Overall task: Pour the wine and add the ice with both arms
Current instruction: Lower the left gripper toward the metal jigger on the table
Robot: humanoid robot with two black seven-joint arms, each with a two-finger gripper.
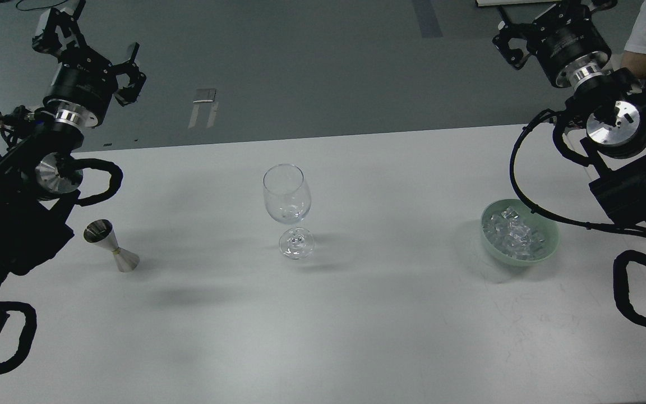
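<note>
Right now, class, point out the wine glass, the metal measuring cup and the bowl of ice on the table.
Wine glass (286, 193), head view, on the clear bowl of the glass.
Metal measuring cup (111, 247), head view, near its narrow waist.
Bowl of ice (547, 242), head view, on the green outer wall.

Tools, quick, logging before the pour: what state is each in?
Left tool: open, holding nothing, raised beyond the table's far edge.
Right tool: empty; open or closed cannot be told.
</note>
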